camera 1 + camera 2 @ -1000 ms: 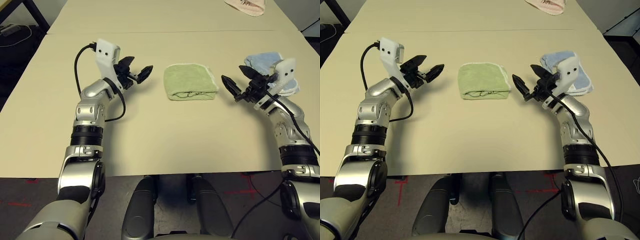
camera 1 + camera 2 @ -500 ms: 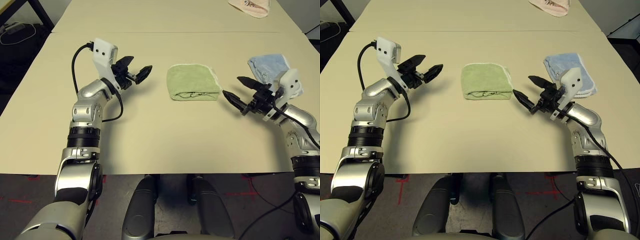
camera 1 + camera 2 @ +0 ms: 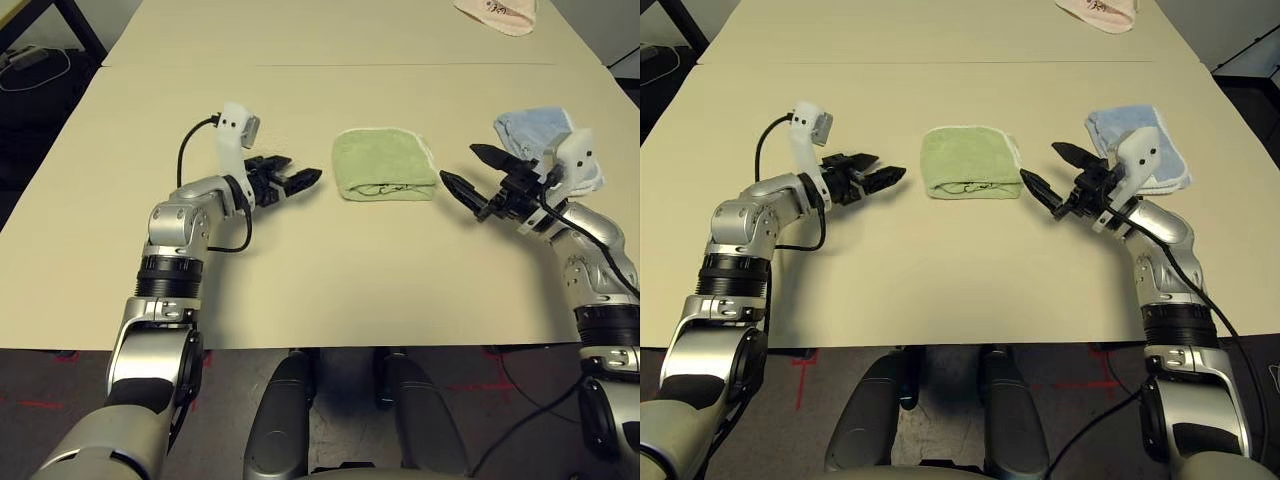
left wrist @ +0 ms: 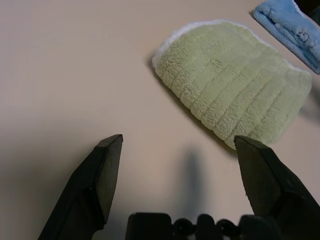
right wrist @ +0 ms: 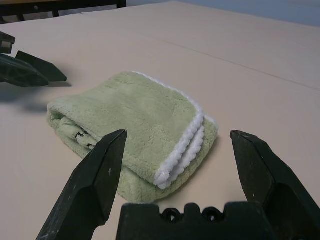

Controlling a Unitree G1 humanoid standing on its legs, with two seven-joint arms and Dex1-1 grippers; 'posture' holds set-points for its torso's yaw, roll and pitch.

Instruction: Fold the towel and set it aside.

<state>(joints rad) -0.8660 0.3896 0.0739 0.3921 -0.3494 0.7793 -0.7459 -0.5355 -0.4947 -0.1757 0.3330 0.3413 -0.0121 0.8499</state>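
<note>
The light green fluffy terry towel (image 3: 385, 165) with bumpy white cord along its edge lies folded into a soft, thick bundle in the middle of the smooth tan table (image 3: 320, 270). Its rounded folded side faces my left, and the edge with the white cord faces my right. The layered side with a small dark scribble faces me. Its long way runs from left to right across the table. My left claw (image 3: 300, 181), with two black pointy fingers, is just beside the towel on its left and is not touching it. The fingers are spread wide with nothing between them. My right claw (image 3: 470, 178) is just beside the towel on its right, not touching it, and it is also spread wide and empty. Both claws point in at the towel. A light blue folded fluffy towel (image 3: 545, 140) lies behind my right claw. A pink soft cloth (image 3: 495, 12) lies far away at the back of the table.
</note>
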